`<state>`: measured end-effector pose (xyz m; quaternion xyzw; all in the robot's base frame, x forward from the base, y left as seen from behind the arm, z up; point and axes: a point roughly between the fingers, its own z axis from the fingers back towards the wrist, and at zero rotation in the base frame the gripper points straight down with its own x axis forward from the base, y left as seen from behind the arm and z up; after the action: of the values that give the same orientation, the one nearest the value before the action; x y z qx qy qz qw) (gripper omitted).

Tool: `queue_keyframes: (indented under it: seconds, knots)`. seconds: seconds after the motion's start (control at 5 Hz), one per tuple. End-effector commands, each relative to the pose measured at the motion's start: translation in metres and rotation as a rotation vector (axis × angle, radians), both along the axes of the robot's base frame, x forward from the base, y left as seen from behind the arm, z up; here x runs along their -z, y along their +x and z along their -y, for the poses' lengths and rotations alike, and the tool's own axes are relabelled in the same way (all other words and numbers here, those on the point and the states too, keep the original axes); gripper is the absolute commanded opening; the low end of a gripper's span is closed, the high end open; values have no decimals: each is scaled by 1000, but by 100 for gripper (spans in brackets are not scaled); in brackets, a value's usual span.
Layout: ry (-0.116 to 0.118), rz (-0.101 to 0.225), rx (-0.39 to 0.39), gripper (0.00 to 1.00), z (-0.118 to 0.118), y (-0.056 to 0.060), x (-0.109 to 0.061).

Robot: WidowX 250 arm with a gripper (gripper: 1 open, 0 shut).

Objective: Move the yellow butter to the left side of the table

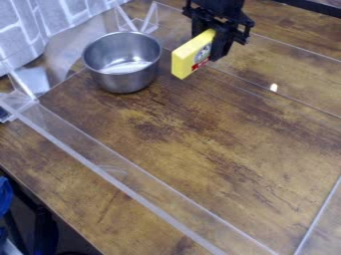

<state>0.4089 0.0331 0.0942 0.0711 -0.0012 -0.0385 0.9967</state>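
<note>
- Dark brown wood grain with pale worn streaks fills nearly the whole frame: this is the table point(200, 149), seen from above and at an angle.
- At the upper middle of the frame the black gripper point(220, 42) points down over the table, its fingers pressed against the far end of the yellow butter point(192, 55).
- That bright yellow block is pinched in the grip and hangs tilted, its lower end slanting toward the left of the frame; it looks clear of the wood, with a white-and-red label showing on its face.
- Just left of the block, in the upper left part of the frame, a steel bowl point(123, 60) stands upright on the wood, close to the block but not touching it.
- Right of the gripper a small bright glint point(274, 88) lies on the tabletop.
- Clear acrylic walls point(107, 169) edge the working surface; one runs diagonally from the left edge down toward the bottom right, and another shows faintly along the upper right.
- Outside that near wall, more of the same wood grain continues into the lower left corner.
- Beyond the bowl, the upper left corner holds a pale patterned cloth or mesh point(40, 30), too blurred to name.
- At the lower left edge a sliver of something blue point(4, 199) is visible, too little to identify.
</note>
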Motion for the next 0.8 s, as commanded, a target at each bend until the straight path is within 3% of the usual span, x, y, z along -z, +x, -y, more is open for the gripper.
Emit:
queue_keyframes:
  seconds: [0.0, 0.2, 0.6]
  knots:
    - [4, 117, -29, 0, -20, 4, -40]
    - [11, 141, -34, 0, -34, 5, -44]
    - [-31, 171, 1, 0, -28, 25, -22]
